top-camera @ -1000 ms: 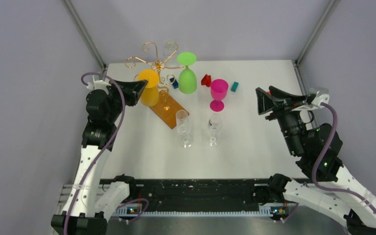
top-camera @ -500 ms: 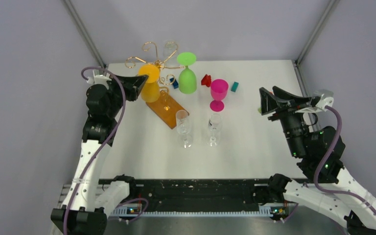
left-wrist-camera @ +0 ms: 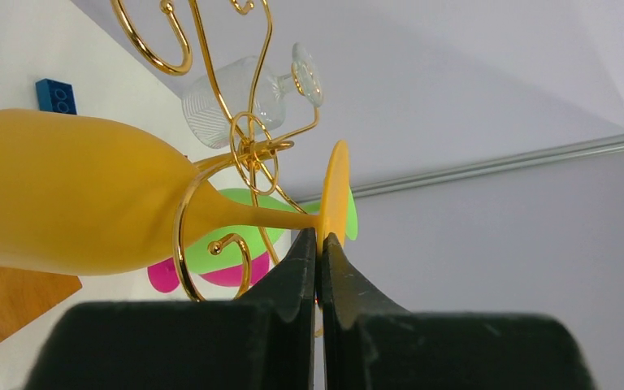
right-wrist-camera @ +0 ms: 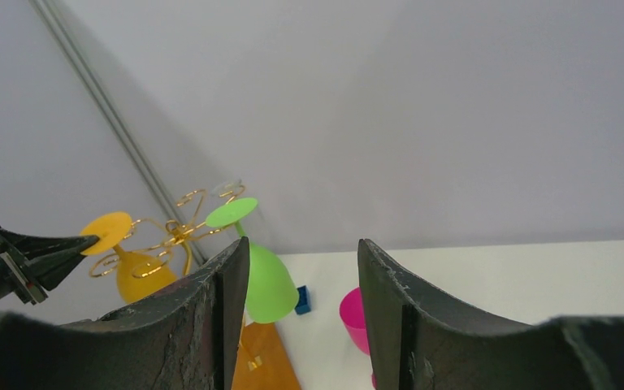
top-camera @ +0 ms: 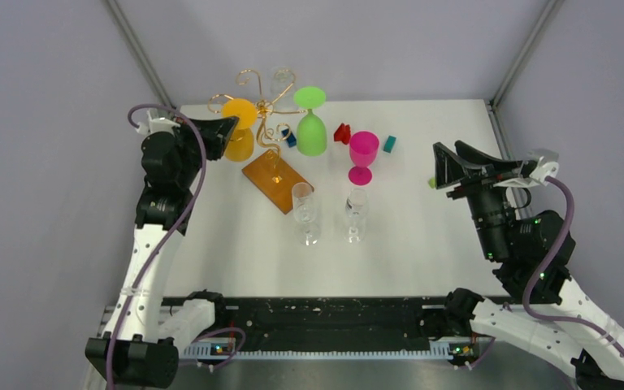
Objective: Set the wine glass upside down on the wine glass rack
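Observation:
My left gripper point(top-camera: 229, 127) is shut on the rim of the foot of a yellow wine glass point(top-camera: 239, 140). It holds the glass upside down at the left arm of the gold wire wine glass rack point(top-camera: 262, 102). In the left wrist view the fingertips point(left-wrist-camera: 319, 237) pinch the foot, and a curled gold arm point(left-wrist-camera: 180, 219) loops round the yellow wine glass point(left-wrist-camera: 65, 195) where bowl meets stem. A green glass point(top-camera: 311, 130) and a clear glass point(top-camera: 280, 80) hang on the rack. My right gripper point(top-camera: 447, 166) is open and empty at the right, far from the rack.
The rack's orange-brown base point(top-camera: 276, 180) lies on the white table. A pink glass point(top-camera: 363, 154) and two clear glasses point(top-camera: 305, 213) point(top-camera: 357, 213) stand upright mid-table. Small blue point(top-camera: 290, 140), red point(top-camera: 342, 132) and teal point(top-camera: 389, 144) blocks lie behind them.
My left gripper has moved the yellow glass slightly back at the rack's left arm. My right arm has drifted slightly to the right.

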`<state>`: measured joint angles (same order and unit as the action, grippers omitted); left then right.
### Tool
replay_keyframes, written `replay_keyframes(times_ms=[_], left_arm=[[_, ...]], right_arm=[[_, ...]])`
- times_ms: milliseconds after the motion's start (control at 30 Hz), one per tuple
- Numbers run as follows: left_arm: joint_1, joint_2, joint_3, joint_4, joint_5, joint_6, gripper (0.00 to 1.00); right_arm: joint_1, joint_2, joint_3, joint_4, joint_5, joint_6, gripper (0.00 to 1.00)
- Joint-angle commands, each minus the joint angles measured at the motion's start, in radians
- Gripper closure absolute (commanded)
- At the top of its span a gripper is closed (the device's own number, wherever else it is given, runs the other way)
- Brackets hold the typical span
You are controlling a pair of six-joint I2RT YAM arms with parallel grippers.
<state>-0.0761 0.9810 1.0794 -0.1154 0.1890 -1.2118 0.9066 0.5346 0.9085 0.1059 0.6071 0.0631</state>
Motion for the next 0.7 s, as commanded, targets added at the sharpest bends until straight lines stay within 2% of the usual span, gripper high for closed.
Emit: replay_keyframes(times_ms=[0, 667], left_arm=[[0.011, -0.001, 0.05, 0.025, -0.048, 0.021, 1.0], [0.016, -0.105, -0.002, -0.075, -0.109, 0.011, 1.0]], right_arm=[[-0.002, -0.002, -0.002, 0.045, 0.014, -0.006, 0.49], [-0.003, -0.05, -0.043, 0.075, 0.028, -0.03, 0.48]])
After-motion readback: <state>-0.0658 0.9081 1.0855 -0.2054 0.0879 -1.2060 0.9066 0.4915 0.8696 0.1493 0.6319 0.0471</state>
